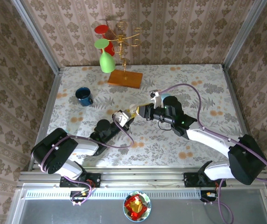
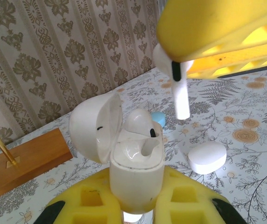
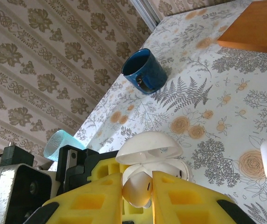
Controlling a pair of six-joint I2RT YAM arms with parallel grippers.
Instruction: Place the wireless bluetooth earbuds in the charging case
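Left gripper (image 2: 137, 198) clamped on the open charging case (image 2: 136, 163), bottom centre; right gripper (image 3: 137, 200) pinching an earbud (image 2: 182, 95), hanging upper right of the case.

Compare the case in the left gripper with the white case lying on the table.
The held case has its lid open; the loose case is closed. The held case stands upright in the left gripper; the loose case lies flat on the table. Only the held case shows an earbud inside. Both are white.
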